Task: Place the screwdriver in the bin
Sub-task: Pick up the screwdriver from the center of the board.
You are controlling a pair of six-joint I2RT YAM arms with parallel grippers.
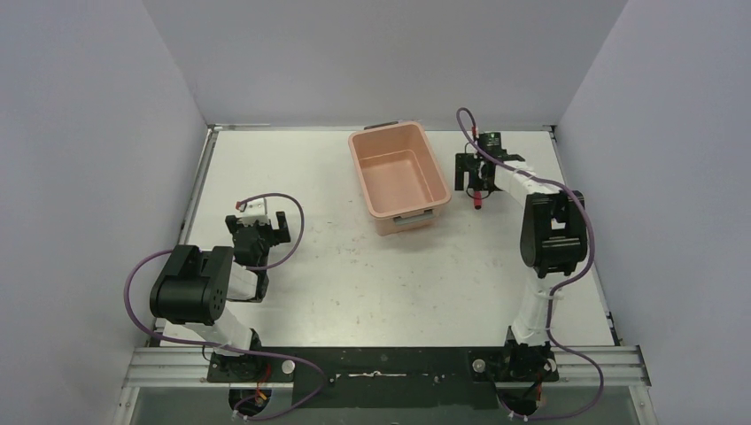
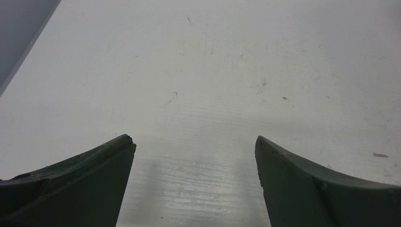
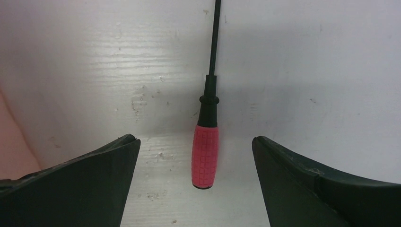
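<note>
Bin [image 1: 440, 181] is empty. Screwdriver [image 3: 205, 156] lies on the table [image 1: 354, 266] just right of it, between the right gripper [image 3: 195, 140]'s wide-apart jaws, touching neither. Right arm [image 1: 549, 230] is stretched forward and low. Left arm [image 1: 190, 292] is folded, and the left gripper [image 2: 194, 140] is spread too.

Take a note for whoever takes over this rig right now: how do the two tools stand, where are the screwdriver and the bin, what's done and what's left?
Right tool: open, low over the table, one finger on each side of the screwdriver, not touching it.
Left tool: open, holding nothing, over bare table on its own side.
The screwdriver lies flat on the table, to the right of the bin, shaft pointing away from the right tool.
The bin is empty, at the far middle of the table.
Done: right tool lined up on the red handle.
Left: close, lift, carry over the bin, release.
</note>
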